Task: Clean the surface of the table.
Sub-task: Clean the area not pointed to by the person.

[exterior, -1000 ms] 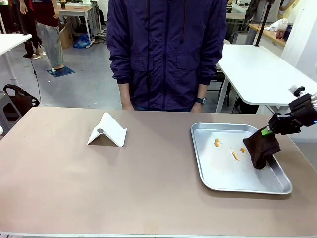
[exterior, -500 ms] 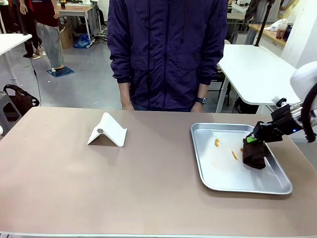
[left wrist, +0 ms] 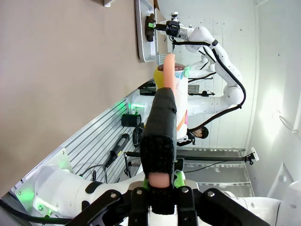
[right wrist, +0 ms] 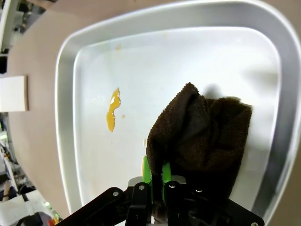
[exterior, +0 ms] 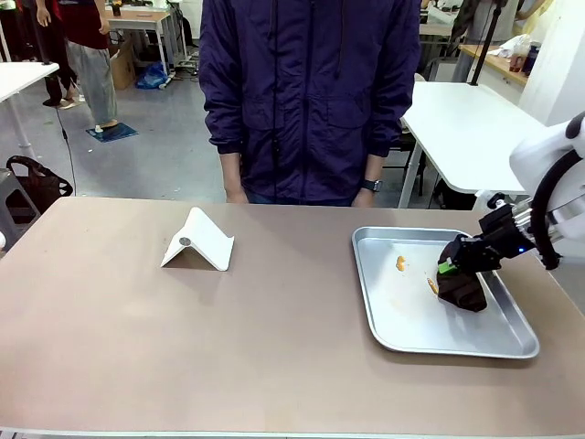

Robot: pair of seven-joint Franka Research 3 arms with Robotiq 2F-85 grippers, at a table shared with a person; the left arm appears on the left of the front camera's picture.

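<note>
On the brownish table a silver tray lies at the right, with orange smears on its floor. My right gripper is shut on a dark brown cloth that rests on the tray floor just right of the smears. In the right wrist view the cloth bunches around the right gripper, beside an orange smear. My left gripper is shut, off the table's edge. It holds a black and pink thing; I cannot tell what it is.
A white folded stand sits on the table's left half. A person in a dark purple jacket stands at the far edge, hands down. A white table stands behind at the right.
My right gripper has slid the cloth leftward across the tray floor, over the rightmost orange smear. Nothing else has moved.
</note>
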